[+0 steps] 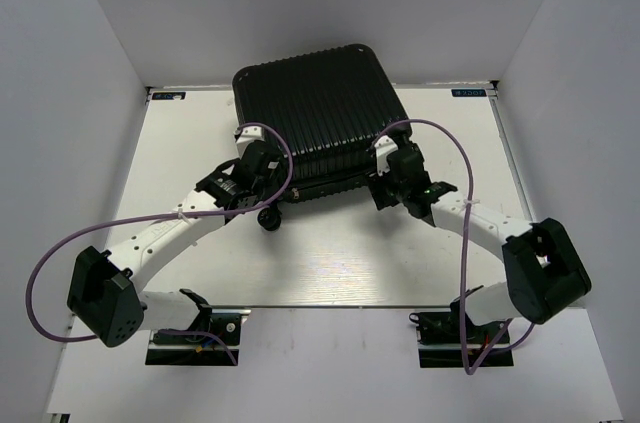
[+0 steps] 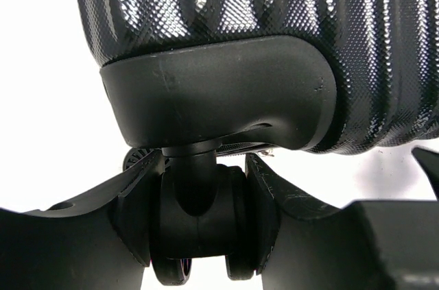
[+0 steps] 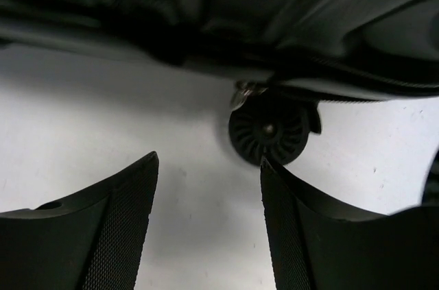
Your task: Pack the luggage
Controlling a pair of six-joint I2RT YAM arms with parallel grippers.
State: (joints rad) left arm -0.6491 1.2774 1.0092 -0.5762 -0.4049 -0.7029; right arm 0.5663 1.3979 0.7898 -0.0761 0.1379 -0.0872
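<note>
The luggage (image 1: 320, 113) lies closed on the white table, ribbed black shell up, at the far middle. My left gripper (image 1: 266, 205) is at its near left corner. In the left wrist view my left gripper (image 2: 204, 166) is shut on a black double caster wheel (image 2: 199, 228) under the corner guard of the luggage (image 2: 274, 29). My right gripper (image 1: 386, 186) is at the near right corner. In the right wrist view my right gripper (image 3: 209, 161) is open and empty, just short of a small spoked wheel (image 3: 269, 132) under the luggage edge (image 3: 206, 2).
The white table (image 1: 330, 263) is boxed in by white walls at the left, right and back. Purple cables (image 1: 455, 158) loop above both arms. A second spoked wheel (image 2: 137, 161) shows behind my left finger.
</note>
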